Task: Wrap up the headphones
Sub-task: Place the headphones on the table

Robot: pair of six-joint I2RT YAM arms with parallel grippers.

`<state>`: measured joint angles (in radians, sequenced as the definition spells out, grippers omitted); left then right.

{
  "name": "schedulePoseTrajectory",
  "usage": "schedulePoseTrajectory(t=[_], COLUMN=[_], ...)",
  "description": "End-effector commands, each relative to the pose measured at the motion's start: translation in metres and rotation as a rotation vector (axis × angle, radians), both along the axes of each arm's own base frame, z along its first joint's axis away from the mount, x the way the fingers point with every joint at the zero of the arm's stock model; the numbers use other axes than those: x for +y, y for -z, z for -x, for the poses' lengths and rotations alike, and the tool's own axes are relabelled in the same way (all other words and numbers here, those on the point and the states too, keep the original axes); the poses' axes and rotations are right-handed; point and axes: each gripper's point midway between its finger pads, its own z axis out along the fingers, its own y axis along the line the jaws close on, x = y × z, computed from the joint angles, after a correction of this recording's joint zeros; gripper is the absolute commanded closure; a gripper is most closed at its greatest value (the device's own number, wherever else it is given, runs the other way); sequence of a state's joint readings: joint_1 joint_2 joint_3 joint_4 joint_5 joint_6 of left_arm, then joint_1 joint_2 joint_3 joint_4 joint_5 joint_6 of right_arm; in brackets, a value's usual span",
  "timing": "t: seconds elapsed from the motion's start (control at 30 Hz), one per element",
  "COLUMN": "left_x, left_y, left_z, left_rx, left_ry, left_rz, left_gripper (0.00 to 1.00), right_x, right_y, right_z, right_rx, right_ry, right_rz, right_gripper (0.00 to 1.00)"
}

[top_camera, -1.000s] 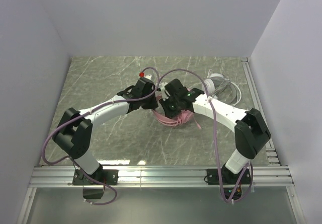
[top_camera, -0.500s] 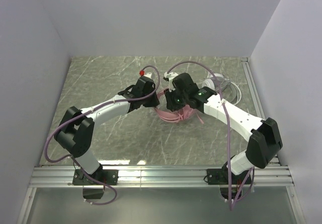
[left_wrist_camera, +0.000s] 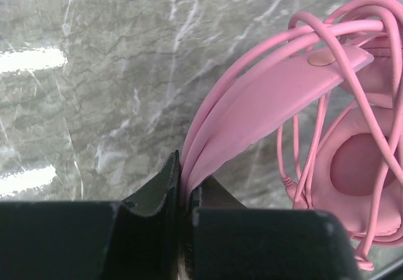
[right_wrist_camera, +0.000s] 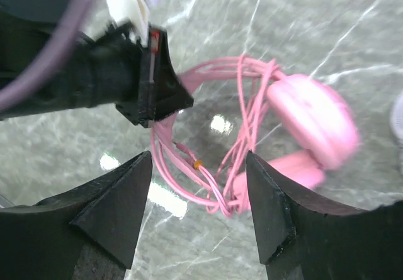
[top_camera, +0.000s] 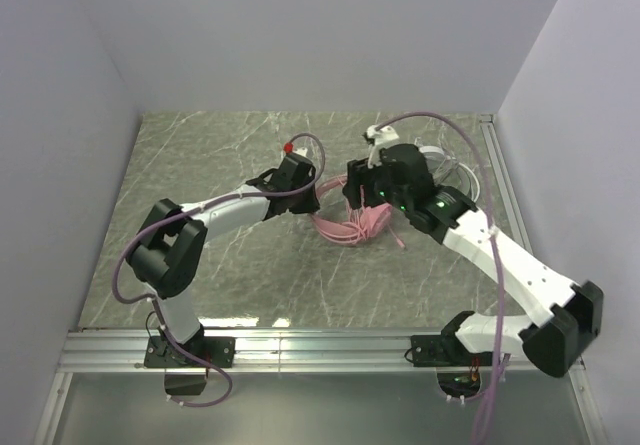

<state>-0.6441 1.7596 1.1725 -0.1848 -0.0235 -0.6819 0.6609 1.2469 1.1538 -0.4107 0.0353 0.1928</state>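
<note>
The left gripper (left_wrist_camera: 187,189) is pressed together on the headband (left_wrist_camera: 277,97) of the pink headphones (top_camera: 350,227), pinching the flat pink band edge-on between its 2 fingers. From the pinch, the band arches ahead and to the right of the gripper. There, 1 round padded cup (left_wrist_camera: 362,167) lies with its hollow facing the wrist camera. The pink cord (left_wrist_camera: 302,160) runs in several loose loops over the band and across the cup, and some strands hang beside the cup.

The right gripper (right_wrist_camera: 198,167) is spread wide, and its 2 fingers (right_wrist_camera: 116,204) hold nothing. Below the gap between them lie the looped cord and part of the headband. The other cup sits ahead and to the right of this gripper, and the left gripper's black tip is ahead and to its left, clamped on the band.

In the top view, the 2 grippers face each other over the pink headphones, which rest on the marbled table (top_camera: 200,155) just below and between them. The white-grey headphones (top_camera: 438,152) lie behind the right gripper and are mostly covered by the right arm. Only a pale edge and a thin cord (top_camera: 470,175) show.
</note>
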Motion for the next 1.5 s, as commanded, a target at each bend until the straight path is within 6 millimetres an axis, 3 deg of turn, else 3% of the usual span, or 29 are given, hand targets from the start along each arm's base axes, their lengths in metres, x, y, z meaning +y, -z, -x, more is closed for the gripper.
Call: schedulePoseTrajectory(t=[0.0, 0.17, 0.33, 0.47, 0.5, 0.6, 0.63, 0.7, 0.87, 0.97, 1.1, 1.17, 1.2, 1.23, 1.27, 1.37, 1.47], left_x=[-0.020, -0.020, -0.026, -0.025, -0.023, -0.016, -0.016, -0.010, 0.005, 0.011, 0.031, 0.042, 0.048, 0.055, 0.064, 0.093, 0.125], left_y=[-0.042, -0.028, -0.012, -0.019, -0.026, -0.040, -0.043, -0.050, -0.071, -0.098, -0.129, -0.130, -0.145, -0.139, -0.156, -0.159, -0.197], left_z=[-0.030, -0.037, -0.037, -0.043, -0.045, -0.046, -0.046, -0.046, -0.043, -0.036, -0.018, -0.003, 0.005, 0.013, 0.020, 0.032, 0.053], left_rx=[-0.103, -0.099, -0.032, -0.036, -0.047, -0.066, -0.074, -0.092, -0.142, -0.182, -0.191, -0.155, -0.182, -0.169, -0.211, -0.227, -0.320], left_ry=[-0.013, 0.003, 0.031, 0.016, 0.012, -0.007, -0.001, -0.024, -0.065, -0.063, -0.095, -0.103, -0.108, -0.115, -0.131, -0.232, -0.314], left_rz=[0.125, 0.104, 0.113, 0.123, 0.134, 0.164, 0.174, 0.165, 0.146, 0.161, 0.138, 0.112, 0.127, 0.114, 0.129, 0.085, 0.103], left_gripper=[1.00, 0.99, 0.82, 0.67, 0.50, 0.25, 0.07, 0.02, 0.01, 0.01, 0.01, 0.01, 0.01, 0.01, 0.01, 0.01, 0.01], right_x=[-0.018, -0.035, -0.048, -0.054, -0.055, -0.056, -0.056, -0.056, -0.059, -0.062, -0.062, -0.063, -0.065, -0.069, -0.072, -0.086, -0.105], right_y=[-0.026, -0.018, -0.021, -0.018, -0.016, -0.016, -0.014, -0.016, -0.024, -0.031, -0.034, -0.039, -0.036, -0.037, -0.040, -0.040, -0.044], right_z=[-0.003, 0.007, 0.018, 0.021, 0.021, 0.022, 0.023, 0.023, 0.025, 0.027, 0.029, 0.030, 0.031, 0.029, 0.030, 0.028, 0.030], right_rx=[-0.083, -0.084, -0.114, -0.108, -0.107, -0.109, -0.107, -0.110, -0.128, -0.147, -0.163, -0.190, -0.194, -0.207, -0.220, -0.224, -0.235], right_ry=[0.073, 0.100, 0.106, 0.111, 0.114, 0.106, 0.106, 0.099, 0.099, 0.104, 0.110, 0.113, 0.121, 0.141, 0.156, 0.231, 0.323], right_rz=[-0.051, -0.047, -0.085, -0.079, -0.078, -0.096, -0.099, -0.110, -0.131, -0.153, -0.180, -0.203, -0.204, -0.205, -0.212, -0.193, -0.173], right_gripper=[0.31, 0.31, 0.30, 0.30, 0.30, 0.30, 0.30, 0.30, 0.30, 0.30, 0.30, 0.30, 0.30, 0.30, 0.30, 0.30, 0.30])
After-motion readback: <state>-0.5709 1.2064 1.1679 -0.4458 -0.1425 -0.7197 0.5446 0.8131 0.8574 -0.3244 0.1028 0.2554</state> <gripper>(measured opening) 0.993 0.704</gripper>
